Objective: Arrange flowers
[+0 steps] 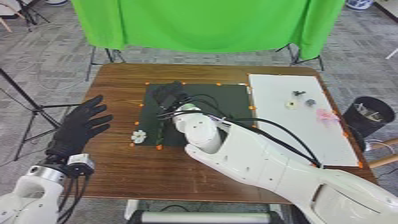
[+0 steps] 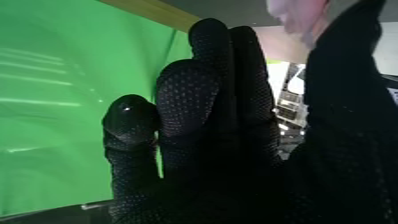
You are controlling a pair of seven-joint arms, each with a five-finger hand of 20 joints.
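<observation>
One closed, black-gloved right robot hand point(image 1: 168, 93) hovers over the dark rectangular mat point(image 1: 233, 95) at eleven o'clock, likely for arranging; left robot hand point(image 1: 73, 131), open at nine, leaves room.

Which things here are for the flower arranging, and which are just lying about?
For the job, probably:
- white flower
- pink flower
- pale yellow flower
- dark mat
- white board
- right hand

Apparently just around:
- black bin
- green cloth

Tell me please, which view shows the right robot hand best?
The right wrist view, as it shows the right robot hand close up; the head view shows it smaller, over the dark mat.
</observation>
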